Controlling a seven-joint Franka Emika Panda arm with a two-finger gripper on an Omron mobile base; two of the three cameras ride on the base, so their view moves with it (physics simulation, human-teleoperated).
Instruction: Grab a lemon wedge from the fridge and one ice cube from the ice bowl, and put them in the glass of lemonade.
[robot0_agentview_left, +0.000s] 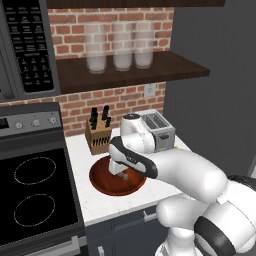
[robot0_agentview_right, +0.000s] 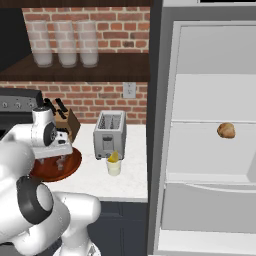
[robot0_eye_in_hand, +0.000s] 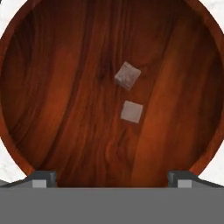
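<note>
Dark fingertips (robot0_eye_in_hand: 43, 177) of the gripper (robot0_eye_in_hand: 113, 179) sit spread as wide as they go at the bottom of the hand view, nothing between them, and they point straight down into the ice bowl (robot0_eye_in_hand: 52, 109). Reddish-brown wood grain runs across the whole floor of it.

Just ahead of the open jaws lies the nearer ice cube (robot0_eye_in_hand: 131, 111), pale and square-on, a little right of the centreline between the 2 tips. Right behind it, close but apart, the second ice cube (robot0_eye_in_hand: 127, 75) sits turned like a diamond. So the target lies forward of the tool and slightly right; my call is that the hand needs a small shift that way before it drops, or the cube ends up nearer 1 finger than the other. The nearer cube has flat sides lined up roughly with the jaws, so it looks the easier pick of the 2.

From the right base view, the gripper (robot0_agentview_right: 56, 161) hangs low over the ice bowl (robot0_agentview_right: 70, 167) on the white counter (robot0_agentview_right: 125, 180). Further right, in front of the toaster (robot0_agentview_right: 110, 134), stands the glass of lemonade (robot0_agentview_right: 114, 166) with the lemon wedge (robot0_agentview_right: 113, 157) already perched in it. Beyond that, the fridge (robot0_agentview_right: 165, 100) stands open, a brown lump (robot0_agentview_right: 226, 130) on its shelf.
</note>
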